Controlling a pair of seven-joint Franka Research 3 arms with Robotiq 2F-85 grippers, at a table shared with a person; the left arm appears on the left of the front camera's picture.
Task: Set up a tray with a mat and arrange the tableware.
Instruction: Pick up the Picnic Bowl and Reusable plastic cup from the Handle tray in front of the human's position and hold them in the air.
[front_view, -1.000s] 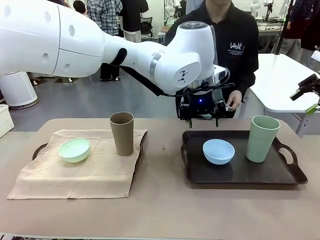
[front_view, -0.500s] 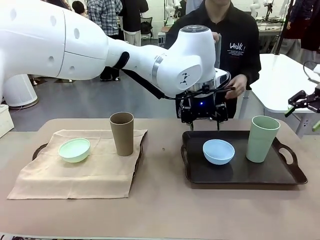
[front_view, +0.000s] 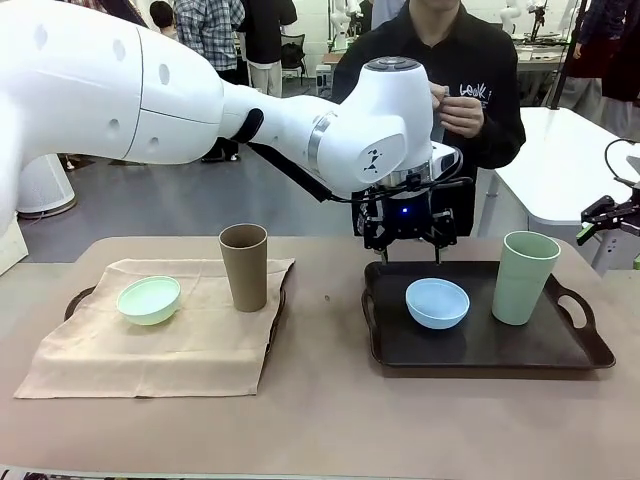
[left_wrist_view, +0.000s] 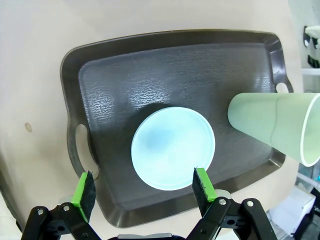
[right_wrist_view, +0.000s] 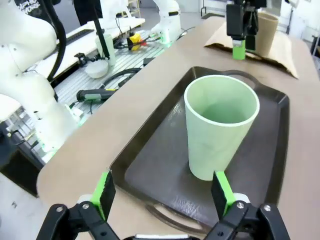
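Both grippers released and empty; tableware split between two trays.
Left gripper (front_view: 410, 256) hangs at frame centre, jaws spread, above the far edge of the dark plastic tray with handles (front_view: 560, 350) at lower right. On that tray: the light blue round bowl (front_view: 437, 303), apart from the pale green tall handleless cup (front_view: 523, 277) to its right. In the right wrist view, the right gripper (right_wrist_view: 163, 194) is spread wide at the bottom edge, with the green cup upright just ahead, untouched. Left half of the front view: beige cloth mat (front_view: 170, 350) draped over a second tray, carrying the mint green round bowl (front_view: 149, 299) and the tan-brown tall cup (front_view: 244, 266), both upright and apart.
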